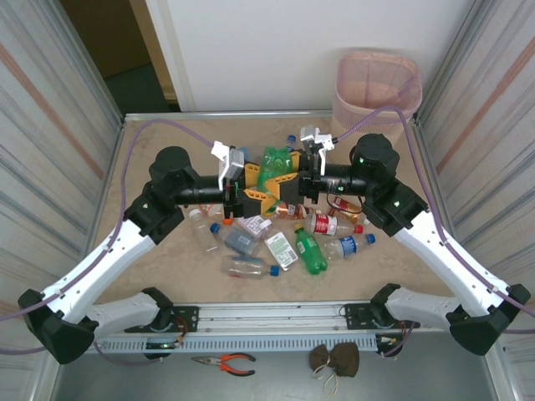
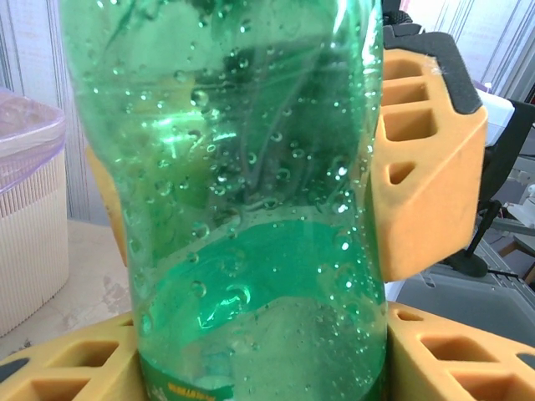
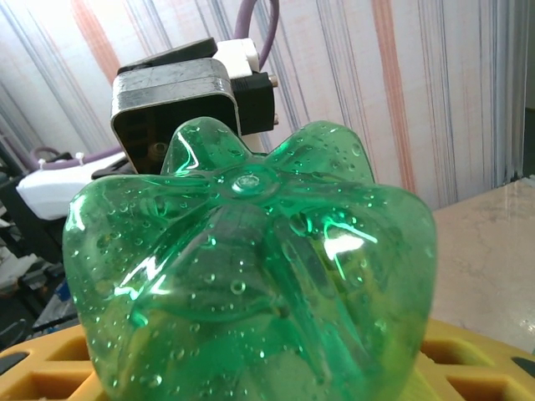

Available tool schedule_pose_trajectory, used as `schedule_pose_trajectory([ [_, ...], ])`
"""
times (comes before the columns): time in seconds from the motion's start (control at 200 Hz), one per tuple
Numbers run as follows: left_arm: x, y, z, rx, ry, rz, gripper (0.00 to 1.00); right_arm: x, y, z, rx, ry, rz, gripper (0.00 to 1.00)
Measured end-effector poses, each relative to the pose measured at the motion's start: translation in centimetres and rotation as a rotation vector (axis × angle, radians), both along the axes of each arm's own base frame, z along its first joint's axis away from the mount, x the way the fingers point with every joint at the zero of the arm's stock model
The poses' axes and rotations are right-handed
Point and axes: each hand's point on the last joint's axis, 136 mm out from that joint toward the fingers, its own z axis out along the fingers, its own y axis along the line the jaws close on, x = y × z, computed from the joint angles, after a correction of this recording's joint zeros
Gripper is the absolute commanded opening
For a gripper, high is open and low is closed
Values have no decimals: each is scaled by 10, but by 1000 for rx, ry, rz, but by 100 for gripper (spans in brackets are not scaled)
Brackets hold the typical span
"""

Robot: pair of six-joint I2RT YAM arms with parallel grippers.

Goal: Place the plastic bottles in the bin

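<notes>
Item: green bottle (image 1: 277, 164), one of the plastic bottles, held above the middle of the bench (image 1: 372, 276), between the two arms. Left end effector (image 1: 254, 189): clamped on the green bottle low on its body, near the label. Right end effector (image 1: 289, 184): closed on the same bottle from the opposite side, one yellow finger (image 2: 426, 184) pressed against its wall. Long axis: judged to run roughly across the line joining the wrists, with the base turned to the right wrist camera. Arm pose: both forearms reach inward, level, meeting nose to nose. The bin (image 1: 378, 83) stands at the far right corner, well apart from the bottle and nearer the right arm. Remaining bottles (image 1: 311, 251) lie scattered below the grip.
</notes>
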Motion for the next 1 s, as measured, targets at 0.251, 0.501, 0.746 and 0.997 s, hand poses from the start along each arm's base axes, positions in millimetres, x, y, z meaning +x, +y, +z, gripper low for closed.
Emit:
schedule_pose_trajectory([
  [0.251,1,1,1,-3,-5,12,68,-1,0,3,3,-4,0,48],
  [0.501,3,21,13,-29,-76,153,86,24,-17,11,-6,-11,-115,47],
  [0.746,10,43,7,-17,-90,300,87,110,-82,22,-15,9,-435,45],
  [0.997,21,47,-6,16,-68,353,87,221,-176,19,-23,94,-829,45],
])
